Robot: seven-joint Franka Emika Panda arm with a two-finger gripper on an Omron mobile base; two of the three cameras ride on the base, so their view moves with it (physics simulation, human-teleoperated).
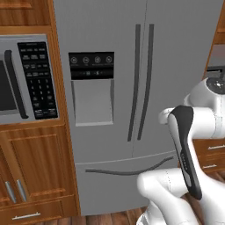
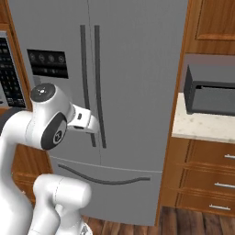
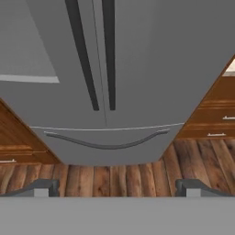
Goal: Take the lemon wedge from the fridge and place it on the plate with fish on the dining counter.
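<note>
Hand view puts us low in front of the fridge (image 3: 137,55), its brushed grey steel doors shut and its two long dark handles (image 3: 96,50) running side by side down the centre seam. Below them we see the freezer drawer with a shallow curved handle (image 3: 108,143), then brown wooden floor planks (image 3: 119,176). Our gripper (image 3: 117,187) shows as two small dark finger tips (image 3: 43,187) set far apart at the bottom edge, released and holding nothing.

From the left base view we see the same flat steel front (image 1: 176,52), with a glossy black dispenser panel (image 1: 91,65) above a pale recessed niche. A microwave (image 1: 26,79) with a black keypad sits in warm wood cabinetry (image 1: 39,162) to its left. Our smooth, rounded white arm (image 1: 197,127) with its dark joint cover stands in front of the fridge's right door.

In the right base view, a dark boxy appliance (image 2: 211,89) rests on a pale speckled countertop (image 2: 202,126) to the fridge's right, above wooden drawers (image 2: 206,179) with thin metal pulls.
</note>
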